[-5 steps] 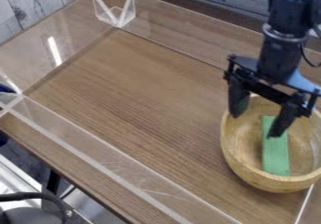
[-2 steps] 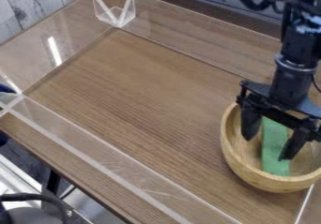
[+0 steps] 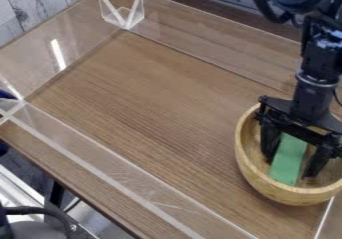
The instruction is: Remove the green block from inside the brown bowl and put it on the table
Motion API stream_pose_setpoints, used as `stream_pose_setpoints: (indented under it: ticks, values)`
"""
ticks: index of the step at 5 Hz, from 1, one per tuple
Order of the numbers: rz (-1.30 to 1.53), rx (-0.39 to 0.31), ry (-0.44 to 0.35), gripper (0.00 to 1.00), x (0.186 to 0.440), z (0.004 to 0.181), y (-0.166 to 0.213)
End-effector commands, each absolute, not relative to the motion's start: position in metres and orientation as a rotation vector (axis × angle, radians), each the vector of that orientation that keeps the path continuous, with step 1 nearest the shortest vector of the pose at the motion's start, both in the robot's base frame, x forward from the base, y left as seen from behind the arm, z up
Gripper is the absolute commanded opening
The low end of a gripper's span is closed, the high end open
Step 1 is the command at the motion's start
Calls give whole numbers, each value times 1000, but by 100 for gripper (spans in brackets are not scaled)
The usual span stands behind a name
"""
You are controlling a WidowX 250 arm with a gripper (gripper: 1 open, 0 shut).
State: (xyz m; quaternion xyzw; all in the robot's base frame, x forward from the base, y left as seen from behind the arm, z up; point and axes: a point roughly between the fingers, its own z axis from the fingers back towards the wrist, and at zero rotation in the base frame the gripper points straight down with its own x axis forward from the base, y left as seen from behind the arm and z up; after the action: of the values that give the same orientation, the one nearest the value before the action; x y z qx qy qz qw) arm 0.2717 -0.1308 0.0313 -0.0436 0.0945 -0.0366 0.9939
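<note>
While the green block (image 3: 286, 160) runs lengthwise toward the brown bowl's (image 3: 281, 191) near rim, the gripper (image 3: 290, 151) straddles it, wide open.

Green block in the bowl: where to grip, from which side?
Likely best from above, gripper straddling the green block across its narrow width, around mid-length: it's an elongated bar, and the bowl's raised wall surrounds it, hindering a sideways approach.

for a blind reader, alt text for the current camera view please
Open black gripper reaches into a tan wooden bowl around a green block, at the right of a brown wood-grain table with clear acrylic edging.
</note>
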Motion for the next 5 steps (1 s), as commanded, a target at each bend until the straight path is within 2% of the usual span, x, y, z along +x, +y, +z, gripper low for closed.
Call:
stream_pose_setpoints:
  ticks: [1, 5]
  values:
    - [-77, -105, 147, 100, 278, 42, -136]
    - [-54, -115, 134, 100, 283, 39, -141]
